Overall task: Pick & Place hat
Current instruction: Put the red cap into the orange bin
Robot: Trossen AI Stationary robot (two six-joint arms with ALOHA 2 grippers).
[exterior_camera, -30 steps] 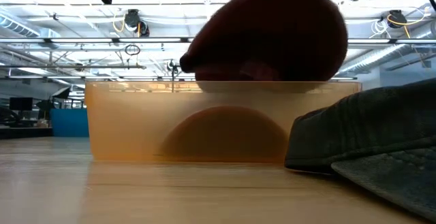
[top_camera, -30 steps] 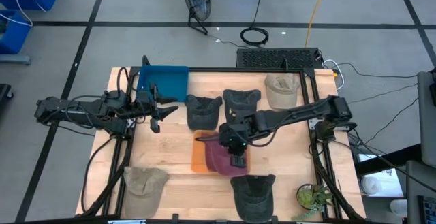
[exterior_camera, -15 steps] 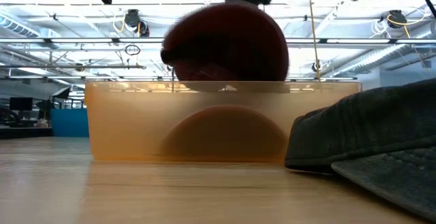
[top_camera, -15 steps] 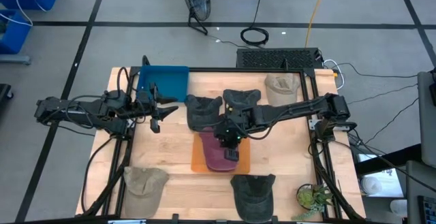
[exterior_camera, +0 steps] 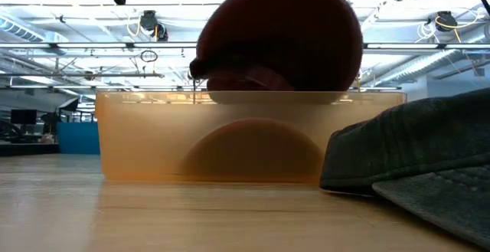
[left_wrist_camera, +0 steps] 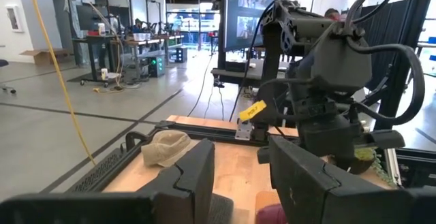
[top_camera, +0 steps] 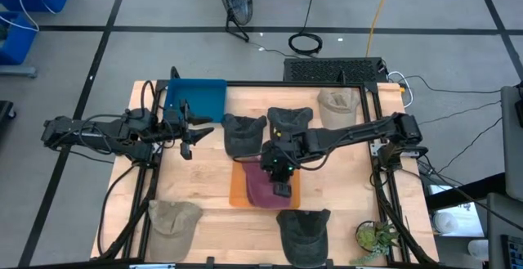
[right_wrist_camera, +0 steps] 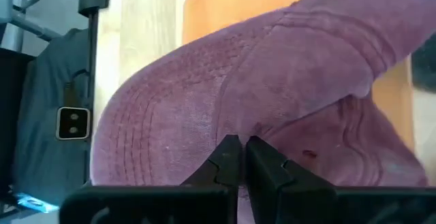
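A maroon hat (top_camera: 263, 186) hangs over the orange bin (top_camera: 238, 189) at the table's middle, with my right gripper (top_camera: 275, 169) shut on it. In the low view the hat (exterior_camera: 279, 37) sits above the bin's translucent wall (exterior_camera: 153, 137), its underside about level with the rim. The right wrist view shows the hat (right_wrist_camera: 204, 94) filling the picture ahead of the shut fingers (right_wrist_camera: 240, 157). My left gripper (top_camera: 194, 133) waits open at the table's left side, held level and clear of everything. My right gripper pinches the maroon hat's cloth (right_wrist_camera: 238, 130) between its two fingertips, about where the stitched brim meets the crown. The fingers slant down from the table's right. The hat hangs below them over the bin; whether it touches the bin's floor I cannot tell.
Two dark hats (top_camera: 243, 133) (top_camera: 290, 122) and a beige one (top_camera: 339, 108) lie beyond the bin. A khaki hat (top_camera: 173, 218) and a dark hat (top_camera: 304, 232) lie near the front edge. A blue bin (top_camera: 196, 97) stands far left, a small plant (top_camera: 374, 236) near right.
The maroon hat has swung under my right gripper, first toward the table's left, then partway back. It now hangs more squarely over the orange bin than a second ago. The gripper has stayed shut on it.
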